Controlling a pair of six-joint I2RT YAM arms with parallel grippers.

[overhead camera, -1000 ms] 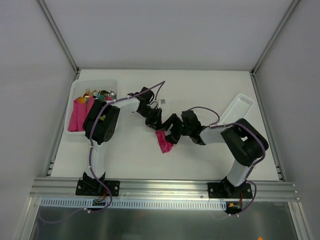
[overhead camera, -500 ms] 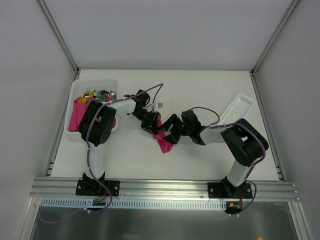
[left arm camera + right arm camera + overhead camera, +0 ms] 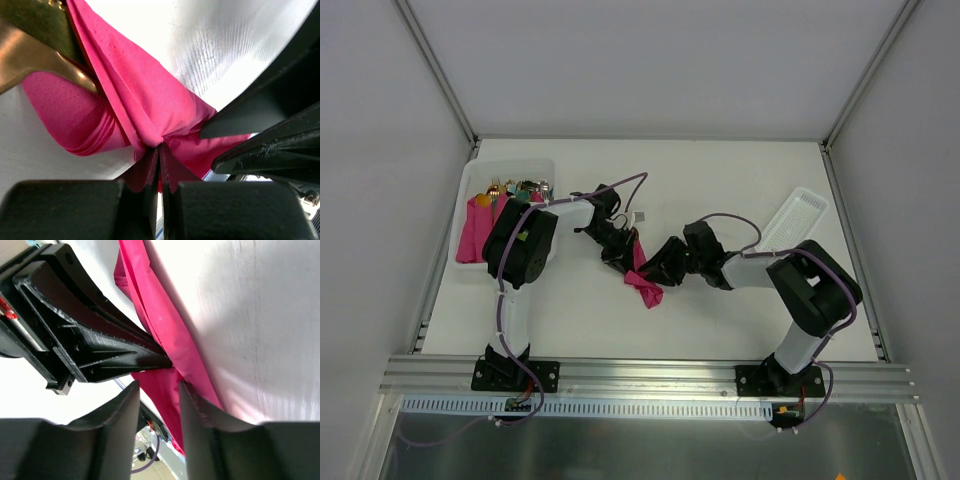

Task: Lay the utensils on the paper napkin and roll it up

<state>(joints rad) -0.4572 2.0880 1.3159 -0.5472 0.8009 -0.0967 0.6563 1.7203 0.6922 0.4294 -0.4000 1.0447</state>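
Centrally, paper napkin (image 3: pixel 145 105) pinched, left jaws clamped

The white table (image 3: pixel 720 170) carries a clear plastic bin (image 3: pixel 510 168) well left of the left pincer (image 3: pixel 623 256), a translucent ribbed lid (image 3: pixel 796 215) right of the right pincer (image 3: pixel 657 271), and a crumpled magenta-pink paper napkin (image 3: pixel 645 289) between them.

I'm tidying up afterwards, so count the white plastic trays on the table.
2. One tray sits at the far left, holding pink bundles and cutlery; the other lies at the right. None looks hidden.
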